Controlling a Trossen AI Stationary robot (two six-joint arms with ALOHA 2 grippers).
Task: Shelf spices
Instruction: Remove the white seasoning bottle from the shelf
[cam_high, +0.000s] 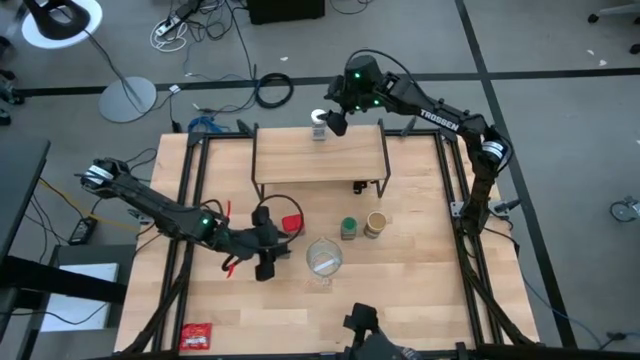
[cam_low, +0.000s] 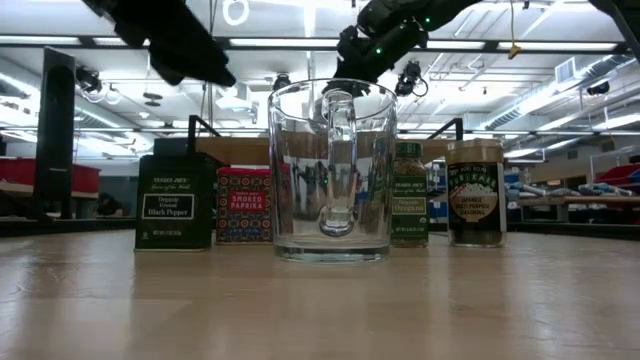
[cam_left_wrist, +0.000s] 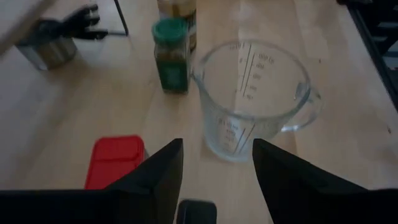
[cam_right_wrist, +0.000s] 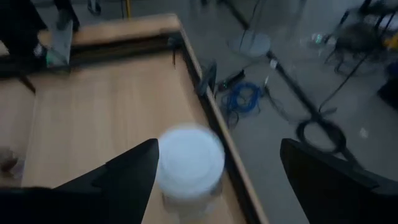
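A small low shelf (cam_high: 318, 155) with a light wood plank top and thin black legs stands at the far middle of the wooden table (cam_high: 420, 300). On its far edge sits a white-lidded clear jar (cam_high: 319, 124). The right gripper (cam_high: 330, 118) hovers just above that jar with its fingers spread wide, holding nothing (the right wrist view shows the white lid between them).

The left gripper (cam_high: 266, 262) hangs over the table's near half, fingers parted and empty, above a red tin (cam_left_wrist: 115, 160) and beside a large clear glass measuring jug (cam_high: 324, 258).

A green-lidded jar (cam_high: 348, 228) and a tan-lidded jar (cam_high: 375, 223) stand on the table in front of the shelf. In the low view a dark green tin (cam_low: 176, 202) stands just beside the red tin.
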